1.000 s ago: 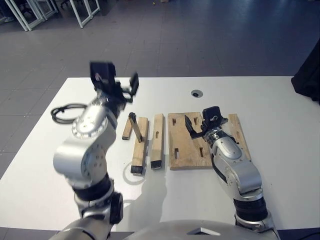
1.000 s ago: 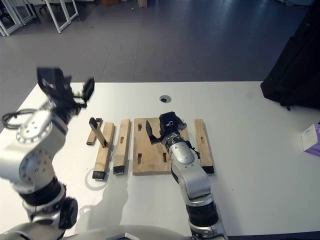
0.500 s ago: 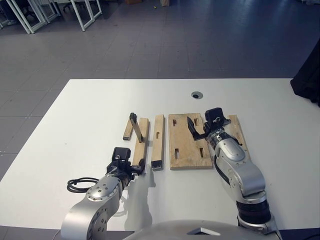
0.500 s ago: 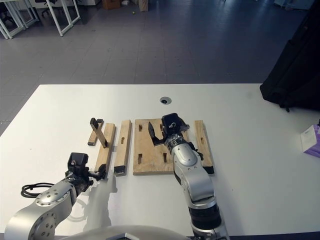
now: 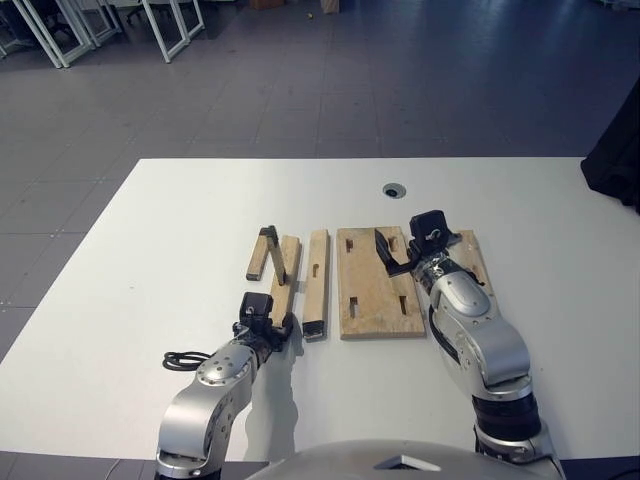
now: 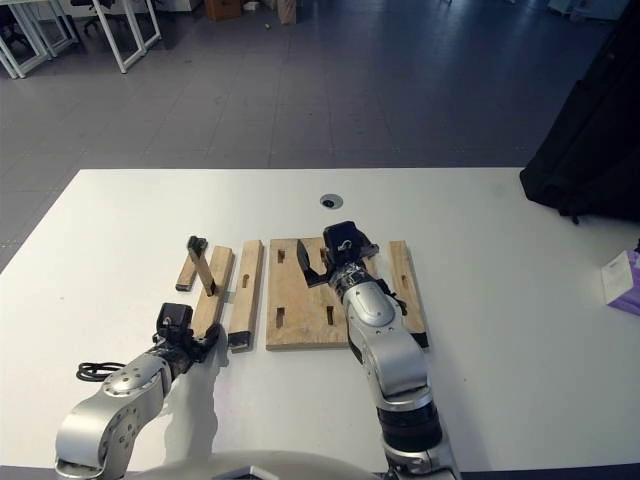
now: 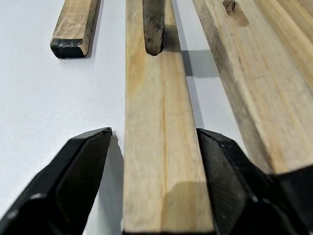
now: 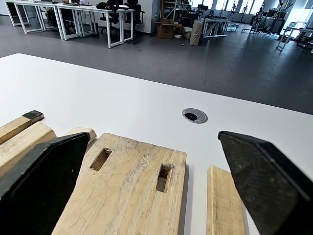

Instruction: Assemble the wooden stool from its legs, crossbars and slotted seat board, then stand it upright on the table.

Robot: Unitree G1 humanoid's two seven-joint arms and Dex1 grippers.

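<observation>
The slotted seat board (image 5: 378, 282) lies flat mid-table. Left of it lie two long legs (image 5: 283, 285) (image 5: 316, 280); a dark-tipped crossbar (image 5: 270, 252) stands in the outer one's slot, with a short piece (image 5: 257, 258) beside it. Another leg (image 5: 472, 262) lies right of the board. My left gripper (image 5: 265, 318) is open at the near end of the outer leg (image 7: 161, 147), one finger (image 7: 73, 181) on each side, small gaps showing. My right gripper (image 5: 408, 248) hovers open over the board's far right part (image 8: 127, 196), holding nothing.
A black cable loop (image 5: 185, 359) lies by my left forearm. A round grommet hole (image 5: 394, 189) sits behind the board. At the right are a black bag (image 6: 590, 120) and a small box (image 6: 625, 280). Bare table spreads left and in front.
My left arm has swung down from high above the table's left side to the near end of the outer leg, its cable trailing. The right arm has stayed put.
</observation>
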